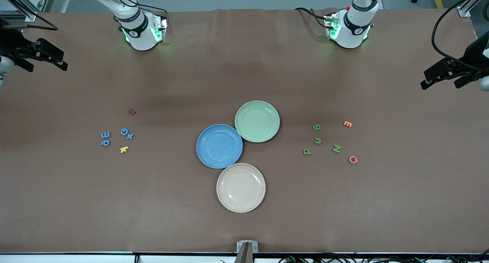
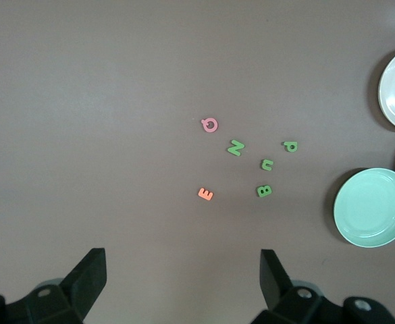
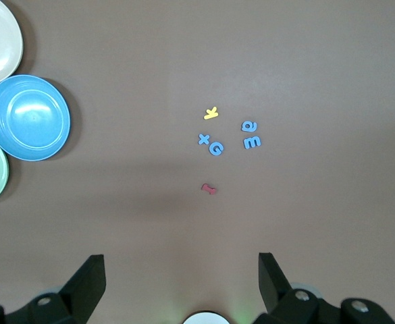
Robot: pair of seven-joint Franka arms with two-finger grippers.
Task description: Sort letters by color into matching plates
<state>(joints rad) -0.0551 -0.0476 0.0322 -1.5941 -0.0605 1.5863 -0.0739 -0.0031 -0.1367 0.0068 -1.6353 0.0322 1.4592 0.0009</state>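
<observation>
Cream plate (image 1: 240, 187) sits low in the frame, touching the blue plate (image 1: 219, 146); the green plate (image 1: 257, 121) is above. Blue letters (image 1: 114, 137) lie mid-left, green letters (image 1: 320, 142) mid-right, probably waiting for sorting. Left gripper (image 1: 443, 75) and right gripper (image 1: 42, 57) wait, jaws wide, empty.

both arms wait raised, left end effector (image 1: 445, 76) and right end effector (image 1: 46, 58) open, empty.

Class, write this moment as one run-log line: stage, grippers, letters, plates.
stage: not started | left gripper: open, waiting | right gripper: open, waiting | blue letters, green letters: on table | blue plate, green plate: empty
</observation>
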